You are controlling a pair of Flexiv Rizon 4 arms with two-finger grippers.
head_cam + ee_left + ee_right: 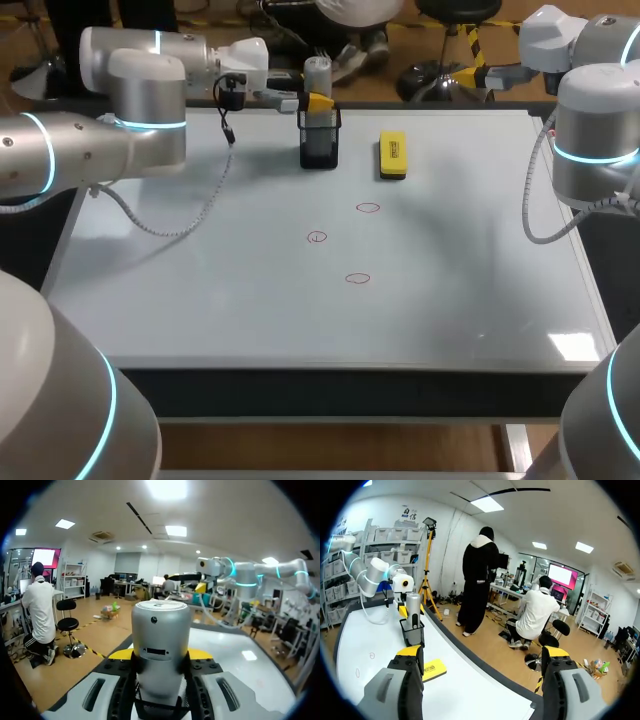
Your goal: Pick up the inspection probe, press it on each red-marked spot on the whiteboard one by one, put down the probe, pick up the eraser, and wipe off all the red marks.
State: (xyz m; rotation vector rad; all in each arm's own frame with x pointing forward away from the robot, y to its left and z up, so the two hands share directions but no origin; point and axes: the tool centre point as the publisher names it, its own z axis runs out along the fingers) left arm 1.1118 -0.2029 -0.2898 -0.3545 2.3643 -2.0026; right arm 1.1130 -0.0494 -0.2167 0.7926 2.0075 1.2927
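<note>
The inspection probe (317, 72), a silver cylinder, stands upright in a black mesh holder (319, 140) at the back of the whiteboard (220, 310). My left gripper (316, 100) is at the probe's upper part. In the left wrist view the probe (160, 625) fills the space between the yellow tips of my left gripper (160, 654), which press on it from both sides. The yellow eraser (392, 155) lies right of the holder. Three red marks (368, 208) (317, 237) (358, 278) sit mid-board. My right gripper (482, 652) hangs open and empty beyond the board's back right corner.
A black cable hangs from my left wrist (228, 120) over the board's back left. From the right wrist view the holder (413, 632) and eraser (434, 669) lie ahead of the right gripper, near the board's far edge.
</note>
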